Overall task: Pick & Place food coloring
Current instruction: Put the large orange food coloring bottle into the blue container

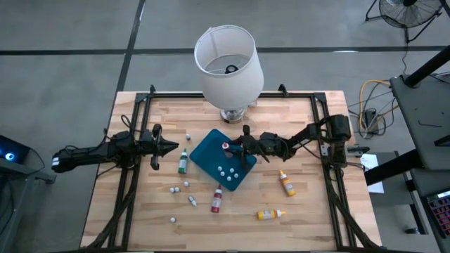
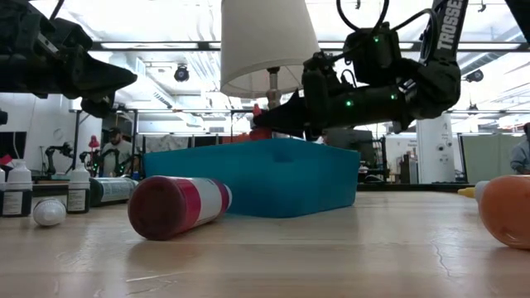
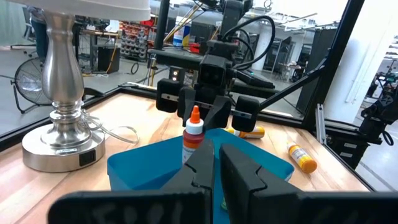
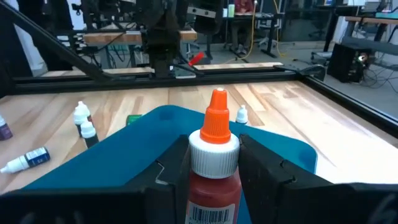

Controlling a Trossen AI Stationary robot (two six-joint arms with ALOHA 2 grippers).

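Fingers of the right gripper (image 4: 213,163) clamp an upright red bottle (image 4: 213,168) over the teal tray (image 1: 211,151) mid-frame, while the left gripper (image 1: 171,147) waits shut.

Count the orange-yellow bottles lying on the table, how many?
2. One orange-yellow bottle lies just right of the blue tray; the second bottle lies nearer the front edge. The lampshade may hide others beneath it.

table (image 1: 302,169): pale wood planks, smooth, faint sheen
tray (image 1: 211,151): teal plastic, matt
lamp base (image 3: 59,134): polished silver metal
lampshade (image 1: 228,60): white cloth, matt
red bottle (image 4: 214,171): glossy plastic, orange tip
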